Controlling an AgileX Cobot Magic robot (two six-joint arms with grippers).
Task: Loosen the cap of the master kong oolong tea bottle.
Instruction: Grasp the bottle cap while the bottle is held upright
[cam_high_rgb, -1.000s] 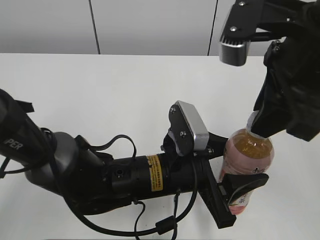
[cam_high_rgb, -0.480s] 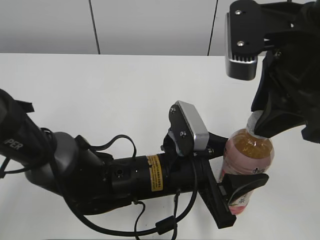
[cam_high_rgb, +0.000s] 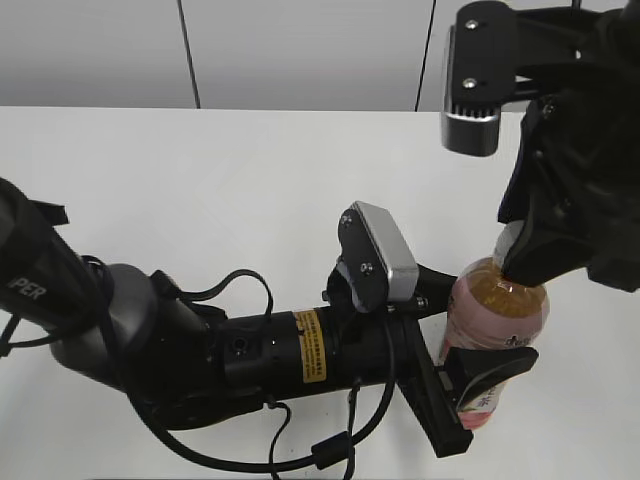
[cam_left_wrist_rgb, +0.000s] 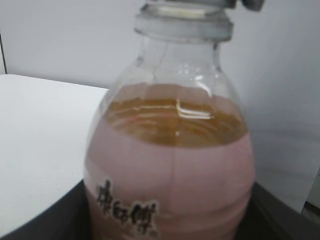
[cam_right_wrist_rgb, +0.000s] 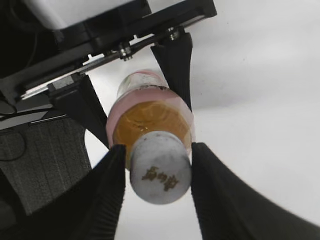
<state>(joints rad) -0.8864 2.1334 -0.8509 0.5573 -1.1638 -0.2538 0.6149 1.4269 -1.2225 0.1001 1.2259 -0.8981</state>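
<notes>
While both arms crowd the right half of the white table (cam_high_rgb: 200, 170), this is how it stands:

Bottle: the master kong oolong tea bottle (cam_high_rgb: 497, 310) stands upright near the table's right front, amber tea showing above a pink label with dark characters.

Left gripper: the left gripper (cam_high_rgb: 470, 345) reaches in from the left at label height and has its black fingers (cam_high_rgb: 490, 368) pressed against the bottle's body on both sides, clamping it; the left wrist view sees the bottle filling the frame, dark finger edges low at either side.

Cap: the cap (cam_right_wrist_rgb: 160, 172) is a white round one with a small dark-greenish mark on top, seated on the bottle's neck.

Right gripper: the right gripper (cam_right_wrist_rgb: 159, 172) comes down from above, one black finger on each side of the cap. In the right wrist view both fingers (cam_right_wrist_rgb: 107, 185) are at the cap's rim, though whether they make contact and pinch it is hard to make out.

From the exterior view: the right gripper's dark bulk covers most of the cap, only a pale sliver showing at the neck.

Left arm: its dark housing with a yellow sticker (cam_high_rgb: 311, 345) lies low across the table's front.
</notes>
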